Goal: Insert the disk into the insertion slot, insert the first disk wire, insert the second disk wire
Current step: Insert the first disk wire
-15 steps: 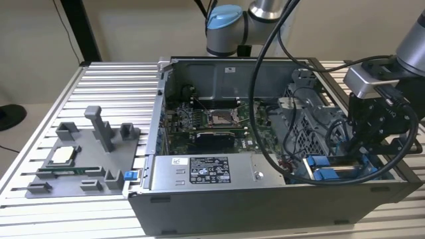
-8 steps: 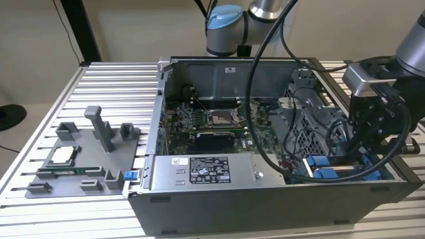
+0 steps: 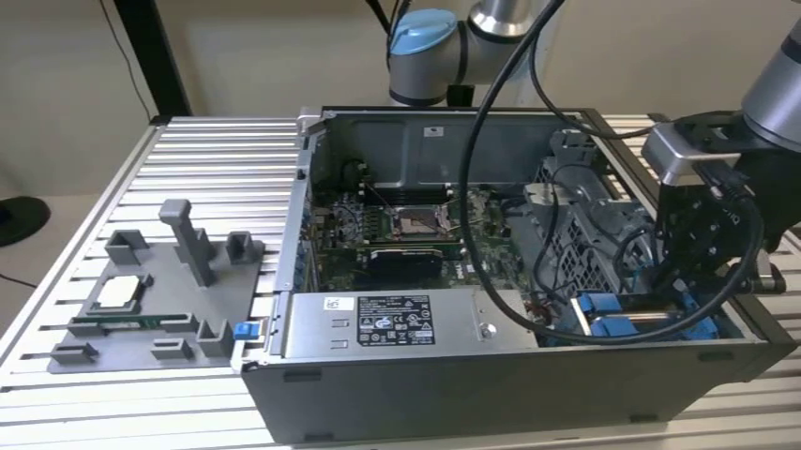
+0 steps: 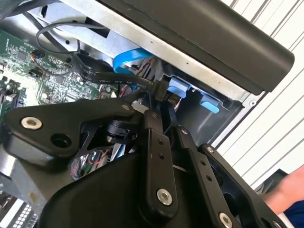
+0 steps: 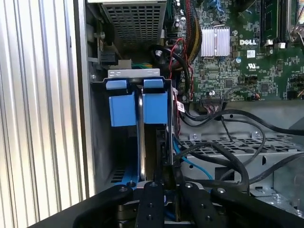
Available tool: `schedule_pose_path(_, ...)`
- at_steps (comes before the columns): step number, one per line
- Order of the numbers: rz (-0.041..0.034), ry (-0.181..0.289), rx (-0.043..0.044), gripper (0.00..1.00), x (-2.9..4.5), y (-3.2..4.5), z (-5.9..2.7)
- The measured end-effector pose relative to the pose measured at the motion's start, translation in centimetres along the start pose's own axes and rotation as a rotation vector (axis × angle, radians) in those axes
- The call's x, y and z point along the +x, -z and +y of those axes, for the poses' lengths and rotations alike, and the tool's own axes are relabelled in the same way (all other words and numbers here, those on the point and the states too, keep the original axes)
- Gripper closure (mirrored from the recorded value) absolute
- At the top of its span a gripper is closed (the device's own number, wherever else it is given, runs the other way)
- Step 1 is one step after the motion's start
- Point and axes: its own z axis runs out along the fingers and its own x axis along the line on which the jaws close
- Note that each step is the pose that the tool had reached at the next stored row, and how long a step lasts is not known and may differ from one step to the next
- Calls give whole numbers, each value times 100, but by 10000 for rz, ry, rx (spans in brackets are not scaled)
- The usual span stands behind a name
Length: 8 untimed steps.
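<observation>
- The disk (image 5: 155, 108), in its blue carrier, stands on edge inside the insertion slot (image 5: 134, 73). That is at the corner of the computer case (image 3: 501, 389) toward the exterior view's right, so that step looks done.
- The gripper (image 4: 167, 122) hangs just above that bay. Its fingers are drawn narrow and, in the second wrist view, appear to pinch a black plug (image 4: 161, 89) on the end of a flat black wire (image 4: 109, 76).
- I judge the step in hand to be a disk wire going in. Whether it is the first or the second cannot be told.
- The plug is near the carrier's blue tabs, but whether it meets the socket is hidden.
- Seating it would call for the plug square to the socket, a straight push, and the loose cables (image 5: 228, 118) beside the bay kept clear.
</observation>
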Motion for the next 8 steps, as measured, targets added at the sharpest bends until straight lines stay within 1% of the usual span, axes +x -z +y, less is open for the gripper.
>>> schedule_pose_path(5, -3, -15, 1, 100, 1, -57, 0)
schedule_pose_path(8, 4, -17, 1, 100, 2, -74, 0)
